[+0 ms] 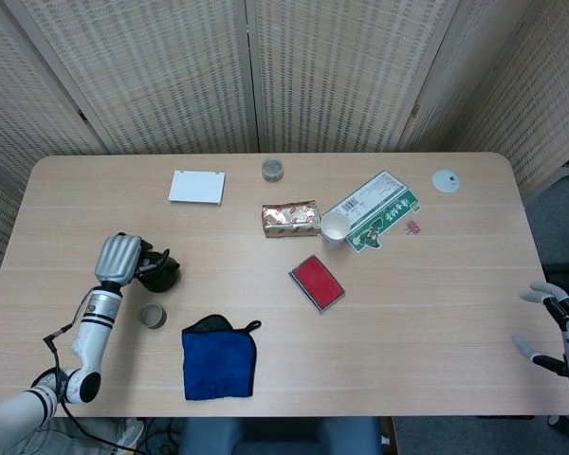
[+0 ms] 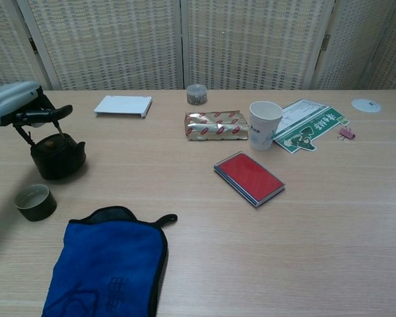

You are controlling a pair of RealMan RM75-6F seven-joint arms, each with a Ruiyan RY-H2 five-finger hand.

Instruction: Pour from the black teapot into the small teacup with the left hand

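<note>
Wood table (image 1: 436, 284), wicker screens (image 1: 341, 76) behind — left hand (image 2: 16, 109) holds teapot (image 2: 56, 157); right hand (image 1: 561, 327) prob. empty.

Even, bright overhead light is washing my counter (image 1: 266, 313) without glare. Soft shadows are pooling beneath the teapot (image 2: 57, 156) and cloth (image 2: 105, 264). Both views are staying sharp; the chest view is bending slightly at its edges.

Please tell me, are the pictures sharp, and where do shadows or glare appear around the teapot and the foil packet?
Head view: sharp, evenly lit; only a faint shadow beside the black teapot. Chest view: also sharp; a soft shadow lies under the teapot, and the foil packet shows bright highlights; the left robot hand is cut off by the frame edge.
</note>
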